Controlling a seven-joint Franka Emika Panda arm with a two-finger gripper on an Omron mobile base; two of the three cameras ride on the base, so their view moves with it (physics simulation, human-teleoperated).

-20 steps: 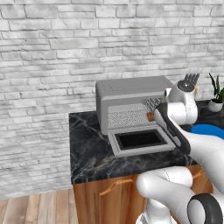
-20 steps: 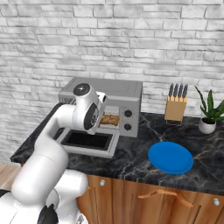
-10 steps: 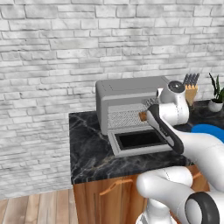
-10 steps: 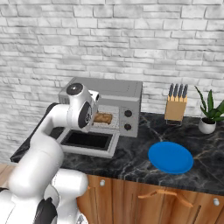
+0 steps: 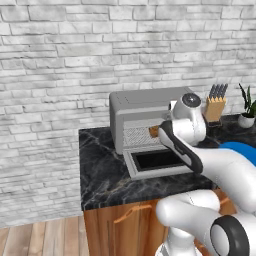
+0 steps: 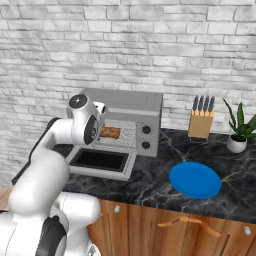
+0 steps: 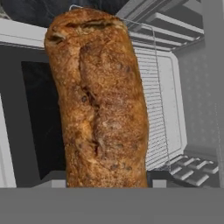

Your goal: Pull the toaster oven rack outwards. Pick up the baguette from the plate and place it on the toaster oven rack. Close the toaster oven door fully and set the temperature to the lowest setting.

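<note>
Over the open toaster oven door [image 6: 100,161], the tool [image 6: 102,133] pinches the baguette [image 6: 111,133], aimed at the rack [image 7: 155,109] at 2 o'clock for placing.

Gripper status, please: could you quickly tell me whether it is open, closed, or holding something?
Gripper: closed on the baguette, held at the toaster oven opening.

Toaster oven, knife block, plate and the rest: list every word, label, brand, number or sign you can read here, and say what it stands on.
None: no readable text anywhere.
The toaster oven has two dark knobs with no legible markings.
The knife block, blue plate and baguette are plain.
</note>
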